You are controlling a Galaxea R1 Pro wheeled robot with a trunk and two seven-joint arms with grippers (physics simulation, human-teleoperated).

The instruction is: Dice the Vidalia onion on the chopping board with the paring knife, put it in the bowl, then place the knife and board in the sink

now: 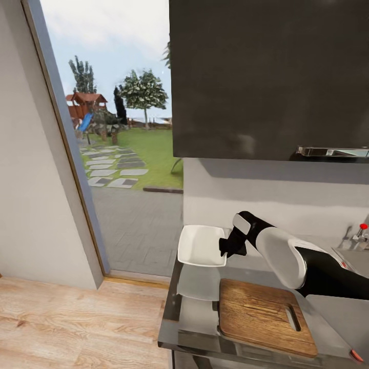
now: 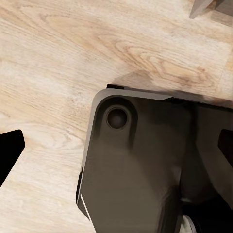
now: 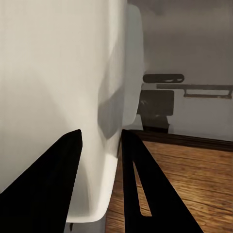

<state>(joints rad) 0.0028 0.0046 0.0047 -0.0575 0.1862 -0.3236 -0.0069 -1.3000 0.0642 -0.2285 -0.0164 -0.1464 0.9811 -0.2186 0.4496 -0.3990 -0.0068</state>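
A bare chopping board lies nearest on the countertop, the paring knife's red handle tip at the frame's corner. Beyond it, the right gripper pinches the rim of the white bowl, lifted and tilted by the counter's end. Such a thin edge hold could let it slip floorward. Left claw: open, empty. The tap marks the sink farther right.

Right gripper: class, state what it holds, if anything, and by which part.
The right gripper holds the bowl by its rim on the side facing the chopping board; one finger sits inside the rim, one outside.
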